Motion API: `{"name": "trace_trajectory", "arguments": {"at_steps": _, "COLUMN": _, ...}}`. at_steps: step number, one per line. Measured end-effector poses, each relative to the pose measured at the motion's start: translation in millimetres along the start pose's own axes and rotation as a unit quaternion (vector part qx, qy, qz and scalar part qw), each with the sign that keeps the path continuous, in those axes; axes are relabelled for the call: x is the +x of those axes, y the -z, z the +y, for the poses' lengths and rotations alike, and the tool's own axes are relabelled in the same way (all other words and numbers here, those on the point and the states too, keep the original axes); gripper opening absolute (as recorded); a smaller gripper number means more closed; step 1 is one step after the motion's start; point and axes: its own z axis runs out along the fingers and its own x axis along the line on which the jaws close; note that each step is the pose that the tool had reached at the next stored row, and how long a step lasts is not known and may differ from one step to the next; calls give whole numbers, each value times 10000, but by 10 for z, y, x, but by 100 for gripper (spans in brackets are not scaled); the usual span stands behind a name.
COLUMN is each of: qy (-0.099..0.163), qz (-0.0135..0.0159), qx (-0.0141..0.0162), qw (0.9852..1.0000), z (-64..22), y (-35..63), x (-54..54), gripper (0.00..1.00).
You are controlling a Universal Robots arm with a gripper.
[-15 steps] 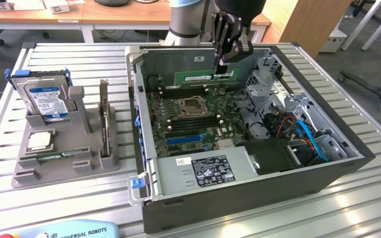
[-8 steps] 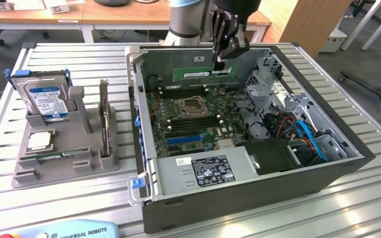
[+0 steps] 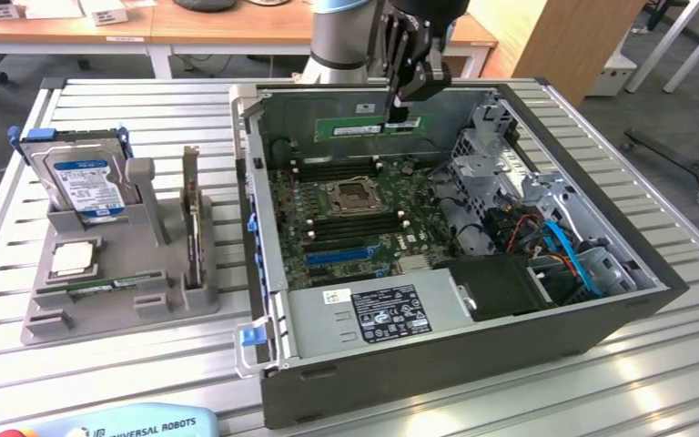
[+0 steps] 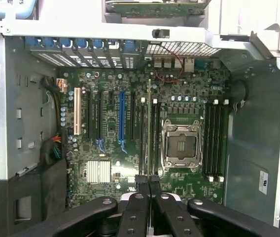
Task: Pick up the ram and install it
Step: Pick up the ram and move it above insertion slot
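The robot's claw point(image 3: 400, 114) was clamped shut on the ram point(image 3: 356, 127), gripping the green stick by its top edge, nearer the end on the exterior view's right, and holding it level above the open computer case point(image 3: 447, 355) close to the case's far wall. From the wrist view, the closed claw point(image 4: 149, 181) carried the ram point(image 4: 149, 129) edge-on as a thin line running along the dark memory slots point(image 4: 155, 133) just beside the processor socket point(image 4: 181, 146) on the motherboard point(image 3: 349, 214). The job appeared to call for keeping the stick parallel to its chosen slot and square to the board, then lowering it straight, since an off-centre hold could tip one end down first and jam it. Whether the slot's end latches stood open could not be made out, and that looked worth confirming before any pressing. The case sat along the bench's point(image 3: 106, 364) edge on the exterior view's right. A grey holder point(image 3: 119, 309) with a hard drive point(image 3: 83, 177) stood near the opposite edge.
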Motion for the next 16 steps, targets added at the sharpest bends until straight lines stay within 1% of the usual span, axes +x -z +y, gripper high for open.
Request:
{"name": "trace_trajectory", "arguments": {"at_steps": 4, "qy": 0, "qz": -2, "qx": 1, "qw": 10000, "z": 0, "y": -5, "x": -1, "gripper": 12}}
{"name": "trace_trajectory", "arguments": {"at_steps": 11, "qy": -18, "qz": 0, "qx": 2, "qw": 10000, "z": 1, "y": -108, "x": 3, "gripper": 12}}
{"name": "trace_trajectory", "arguments": {"at_steps": 13, "qy": -29, "qz": 1, "qx": 1, "qw": 10000, "z": 1, "y": -114, "x": 3, "gripper": 12}}
{"name": "trace_trajectory", "arguments": {"at_steps": 14, "qy": -34, "qz": 1, "qx": 2, "qw": 10000, "z": -4, "y": -115, "x": 3, "gripper": 12}}
{"name": "trace_trajectory", "arguments": {"at_steps": 16, "qy": -38, "qz": -1, "qx": 3, "qw": 10000, "z": -40, "y": -119, "x": 3, "gripper": 12}}
